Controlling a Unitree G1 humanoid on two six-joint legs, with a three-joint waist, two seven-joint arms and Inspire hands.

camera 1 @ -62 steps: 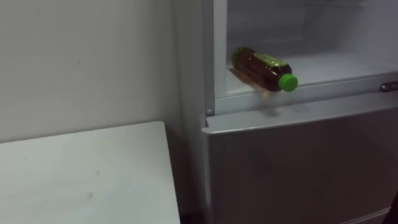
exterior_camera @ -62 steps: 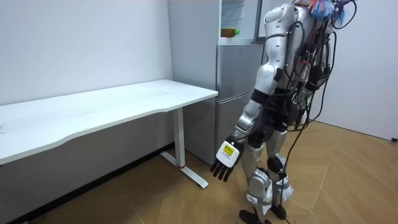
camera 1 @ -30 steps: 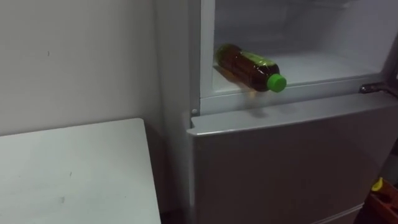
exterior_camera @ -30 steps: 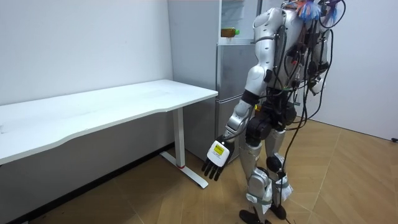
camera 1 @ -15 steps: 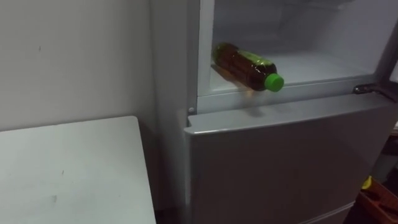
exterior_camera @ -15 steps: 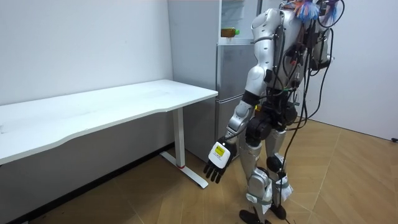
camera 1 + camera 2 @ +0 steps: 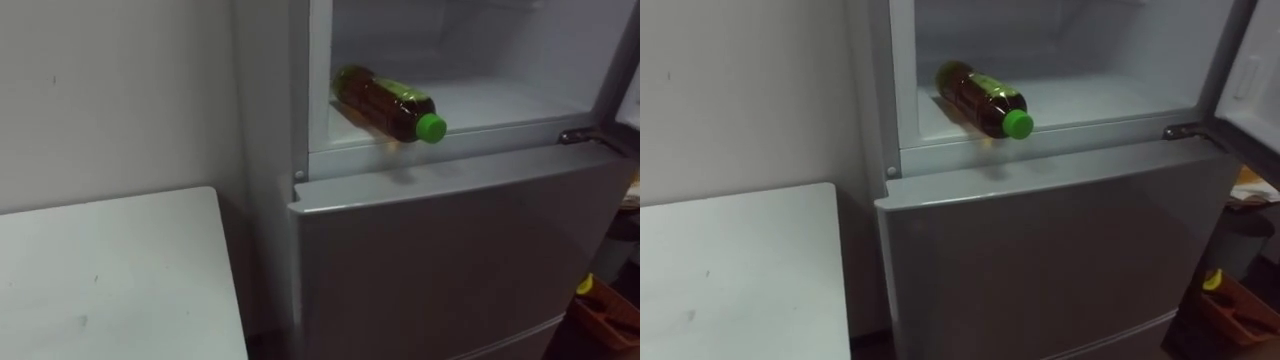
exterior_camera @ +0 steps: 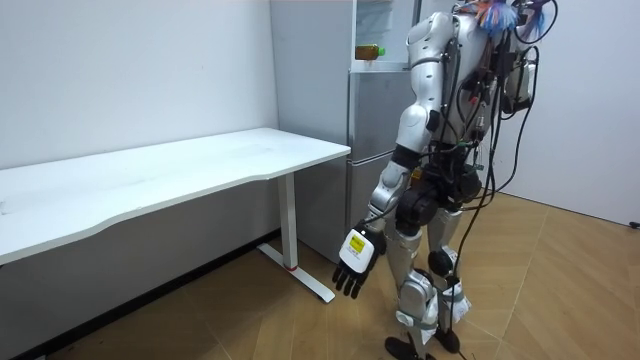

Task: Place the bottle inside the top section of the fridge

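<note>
you have the bottle (image 7: 385,102) lying on its side on the shelf (image 7: 500,100) of the upper fridge (image 7: 480,40), at the shelf's front left, green cap pointing to 4 o'clock and reaching the front lip. at 8 o'clock from it, the white table (image 7: 110,270) stands near the lower fridge door (image 7: 450,260), its legs on the wooden floor (image 8: 560,290).

White table (image 7: 110,270) along wall (image 7: 110,90); wood floor (image 8: 560,290).
</note>
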